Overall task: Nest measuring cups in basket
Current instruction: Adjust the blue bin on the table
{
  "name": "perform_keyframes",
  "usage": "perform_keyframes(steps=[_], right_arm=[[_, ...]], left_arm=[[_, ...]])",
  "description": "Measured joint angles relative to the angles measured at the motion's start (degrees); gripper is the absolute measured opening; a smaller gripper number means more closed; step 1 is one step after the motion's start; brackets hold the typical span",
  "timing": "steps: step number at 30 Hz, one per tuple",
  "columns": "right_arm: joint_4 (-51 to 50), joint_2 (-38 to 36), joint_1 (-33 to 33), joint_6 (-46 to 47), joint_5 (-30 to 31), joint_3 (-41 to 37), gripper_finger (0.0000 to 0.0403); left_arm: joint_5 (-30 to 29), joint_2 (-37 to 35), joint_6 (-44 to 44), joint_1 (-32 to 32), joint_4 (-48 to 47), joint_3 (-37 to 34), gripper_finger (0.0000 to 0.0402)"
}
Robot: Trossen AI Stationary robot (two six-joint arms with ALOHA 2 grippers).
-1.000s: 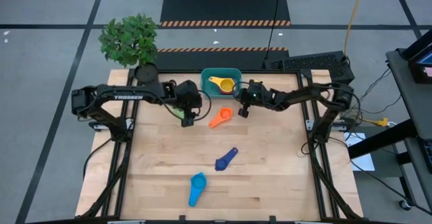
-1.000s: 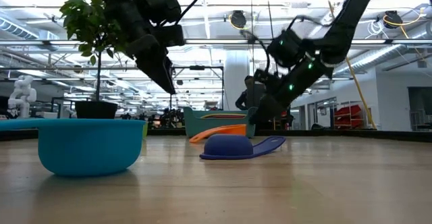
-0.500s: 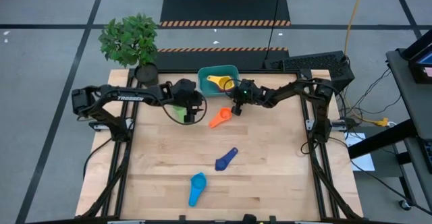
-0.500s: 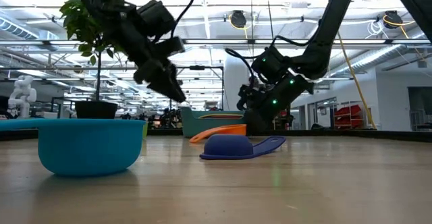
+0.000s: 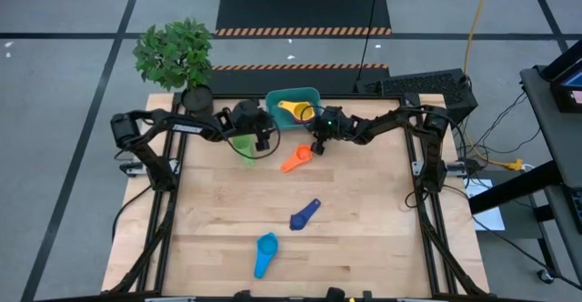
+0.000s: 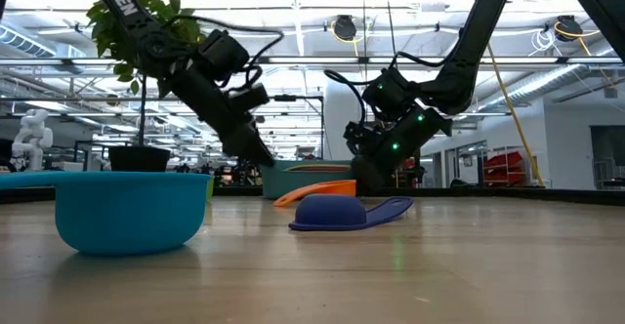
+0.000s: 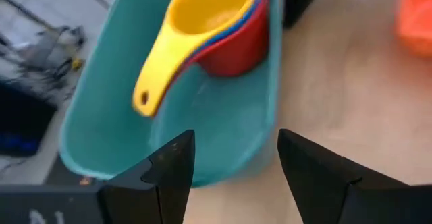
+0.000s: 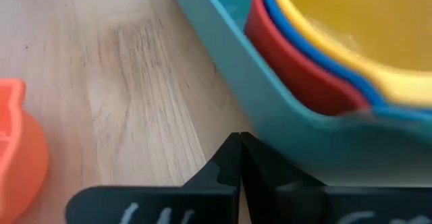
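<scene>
L to R across the high view. Plant pot (image 5: 196,96) sits at the table's far-left corner, clear of the work. Left gripper (image 5: 261,138) hangs just beside the basket (image 5: 276,102), on its L side; jaws parted, nothing between them. A green cup (image 5: 244,145) lies on the wood under/next to that arm — prob. the next pick, which would explain why the arm waits there w/ jaws apart.

Basket is at the far edge, centre. Inside it: yellow cup (image 7: 202,11) nested in a blue one, both in the red cup (image 7: 236,45), handles pointing the same way so the stack seats flat. Stack sits toward one end, leaving bare floor at the other.

Right gripper (image 5: 319,145) is pressed low by the basket's near-R corner, fingers fully closed, empty; looks like it's nudged the tub a little to the L and back. Orange cup (image 5: 295,160) lies just beside it, near the basket.

Room: dark blue cup (image 5: 305,215) and light blue cup (image 5: 265,252) lie well apart mid/near table, open wood all round, easy approach. Tight spot is at the basket, both arms close together.
</scene>
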Motion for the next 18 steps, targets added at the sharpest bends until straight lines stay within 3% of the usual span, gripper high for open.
perform_keyframes(steps=[12, 18], right_arm=[[0.1, 0.0, -0.1, 0.1, -1.3, 0.0, 0.0], [-0.6, -0.5, 0.9, 1.9, -4.6, 0.0, 0.0]], left_arm=[[-10.1, 0.4, 1.7, 0.0, 0.1, 0.0, 0.0216], [-10.6, 0.4, 2.3, -0.6, 0.4, 0.0, 0.0216]])
